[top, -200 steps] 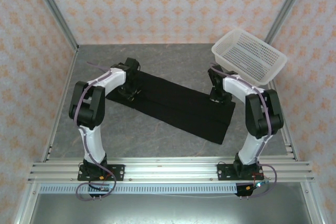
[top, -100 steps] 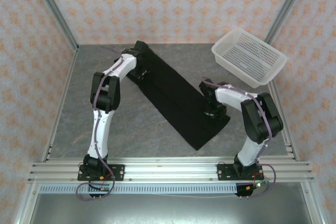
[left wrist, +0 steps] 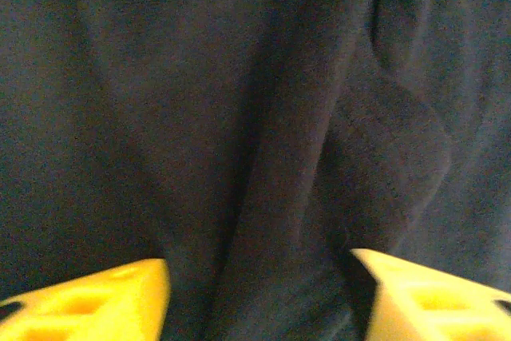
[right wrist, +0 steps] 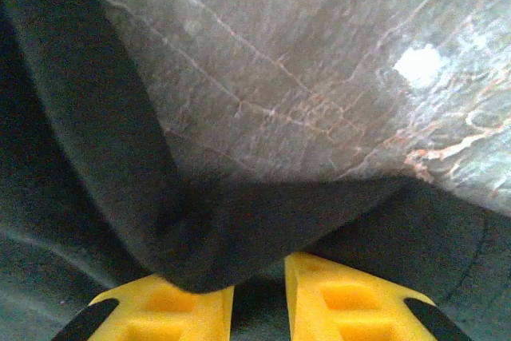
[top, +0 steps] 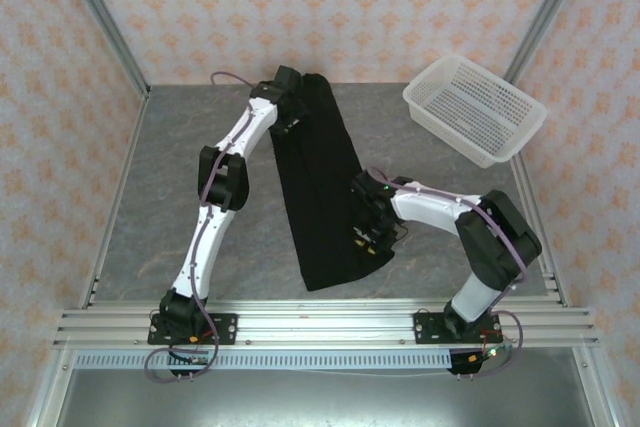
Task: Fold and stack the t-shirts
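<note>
A black t-shirt, folded into a long strip, lies on the grey table and runs from the far middle towards the near edge. My left gripper sits over its far end. In the left wrist view the left gripper stands open, its yellow fingers wide apart above creased black cloth. My right gripper is at the strip's near right edge. In the right wrist view the right gripper has its fingers close together, with a fold of the black cloth pinched at their tips.
A white mesh basket stands at the far right corner, tilted against the frame. Metal posts and patterned walls close in the table on three sides. An aluminium rail with the arm bases runs along the near edge.
The shirt strip has swung from lying crosswise to running near-to-far. My left arm has stretched to the far end and its jaws have widened. My right gripper has come nearer and leftwards.
</note>
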Tool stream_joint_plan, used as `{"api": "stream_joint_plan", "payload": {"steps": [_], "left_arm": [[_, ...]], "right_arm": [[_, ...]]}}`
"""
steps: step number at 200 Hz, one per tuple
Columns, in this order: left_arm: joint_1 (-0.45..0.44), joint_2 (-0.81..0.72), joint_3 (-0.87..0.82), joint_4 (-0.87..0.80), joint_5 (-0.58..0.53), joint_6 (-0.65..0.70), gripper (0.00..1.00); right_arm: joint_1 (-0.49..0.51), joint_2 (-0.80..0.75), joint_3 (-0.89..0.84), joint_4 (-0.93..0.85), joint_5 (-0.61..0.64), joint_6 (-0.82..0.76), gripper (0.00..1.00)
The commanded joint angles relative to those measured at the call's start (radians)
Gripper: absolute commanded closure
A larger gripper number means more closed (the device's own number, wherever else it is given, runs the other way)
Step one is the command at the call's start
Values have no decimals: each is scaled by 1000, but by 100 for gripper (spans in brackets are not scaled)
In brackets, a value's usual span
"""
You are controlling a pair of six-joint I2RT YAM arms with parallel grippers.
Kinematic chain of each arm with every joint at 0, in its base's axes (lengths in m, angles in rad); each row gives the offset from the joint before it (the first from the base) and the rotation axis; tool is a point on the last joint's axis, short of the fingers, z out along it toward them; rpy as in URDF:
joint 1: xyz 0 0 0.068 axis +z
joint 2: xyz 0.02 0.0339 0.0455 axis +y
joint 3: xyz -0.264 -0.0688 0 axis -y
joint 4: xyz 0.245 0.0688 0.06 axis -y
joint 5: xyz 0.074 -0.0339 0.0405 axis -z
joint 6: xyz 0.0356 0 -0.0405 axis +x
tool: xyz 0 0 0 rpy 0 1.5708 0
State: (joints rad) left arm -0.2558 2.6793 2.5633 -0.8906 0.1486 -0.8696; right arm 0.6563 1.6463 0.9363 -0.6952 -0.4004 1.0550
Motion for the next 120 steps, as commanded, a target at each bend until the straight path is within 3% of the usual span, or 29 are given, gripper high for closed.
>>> {"api": "stream_joint_plan", "payload": {"steps": [1,24,52,67,81,96,120], "left_arm": [[0,-218,-111,-126,-142,51,27],[-13,-482,-408,-81,-132,48,26],[-82,-761,-875,-34,110,20,31],[-161,-904,-1137,5,267,-19,32],[-261,-1008,-1357,74,342,-98,32],[-377,-1099,-1519,195,364,-229,31],[-490,-1128,-1626,324,350,-371,30]], "right_arm": [[-8,-58,62,-104,47,6,71],[-41,-106,156,-235,140,-139,61],[-156,-193,118,-221,84,-370,50],[-215,-208,111,-263,75,-492,49],[-263,-223,98,-290,69,-553,48],[-306,-238,64,-267,29,-579,47],[-318,-229,21,-226,-10,-587,47]]}}
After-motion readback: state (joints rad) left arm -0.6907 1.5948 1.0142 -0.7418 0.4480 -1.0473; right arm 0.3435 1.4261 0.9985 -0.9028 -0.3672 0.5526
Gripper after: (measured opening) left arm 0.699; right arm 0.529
